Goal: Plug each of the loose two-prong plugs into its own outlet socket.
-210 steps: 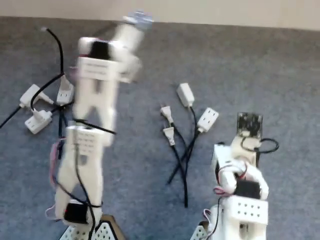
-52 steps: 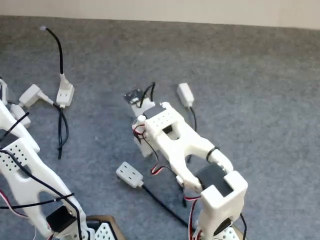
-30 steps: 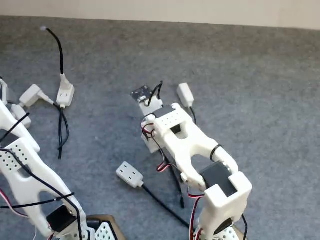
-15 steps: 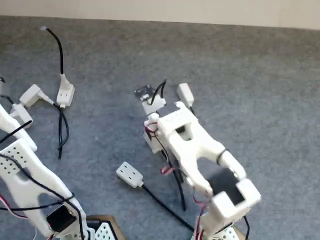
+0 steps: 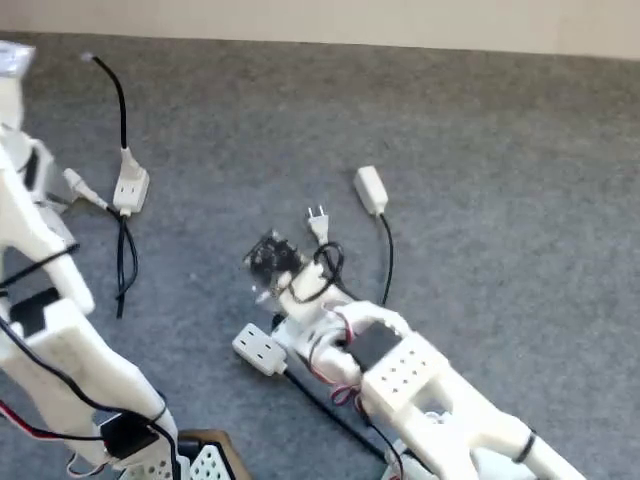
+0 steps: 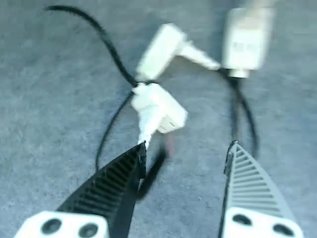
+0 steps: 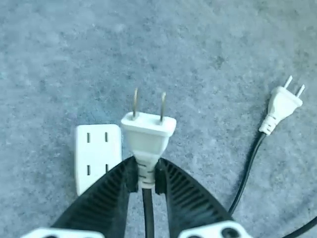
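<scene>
My right gripper is shut on the neck of a white two-prong plug, whose prongs point away from me. A white outlet socket lies on the carpet just beside that plug, apart from it. In the high view this socket sits by the right arm. A second loose plug lies farther off, near another socket. My left gripper hangs open above a joined plug and socket on a black cord.
Grey carpet covers the whole surface. At the far left a white plug and a socket lie on black cords beside the left arm. Black cords trail across the middle.
The right arm has swung down and toward the near left, bringing its held plug beside the near socket and uncovering the loose plug in the middle. The left arm has moved as well.
</scene>
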Controlling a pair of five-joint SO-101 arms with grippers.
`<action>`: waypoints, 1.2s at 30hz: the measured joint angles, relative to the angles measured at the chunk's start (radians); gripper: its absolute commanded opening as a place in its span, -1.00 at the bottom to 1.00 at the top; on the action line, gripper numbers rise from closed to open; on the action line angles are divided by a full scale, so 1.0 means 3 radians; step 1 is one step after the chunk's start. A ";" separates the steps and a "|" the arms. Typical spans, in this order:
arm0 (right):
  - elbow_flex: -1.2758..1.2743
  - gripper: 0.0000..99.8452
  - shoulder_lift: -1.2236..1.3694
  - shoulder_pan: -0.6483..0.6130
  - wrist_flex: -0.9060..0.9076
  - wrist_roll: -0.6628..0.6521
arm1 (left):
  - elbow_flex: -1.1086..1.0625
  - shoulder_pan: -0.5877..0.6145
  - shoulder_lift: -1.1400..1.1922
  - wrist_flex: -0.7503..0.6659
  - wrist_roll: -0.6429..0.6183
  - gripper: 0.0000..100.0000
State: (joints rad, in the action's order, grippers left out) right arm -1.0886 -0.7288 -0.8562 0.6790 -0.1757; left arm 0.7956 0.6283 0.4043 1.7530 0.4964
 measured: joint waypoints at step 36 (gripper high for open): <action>-0.0056 -0.99 -0.0056 -0.0199 0.0046 -0.0031 | -0.2128 -0.1181 -0.1831 -0.0036 -0.0179 -0.47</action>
State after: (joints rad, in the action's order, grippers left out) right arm -1.1055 -0.7457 -0.9160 0.6928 -0.1849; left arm 0.1573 0.2739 -0.1450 1.7423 0.4427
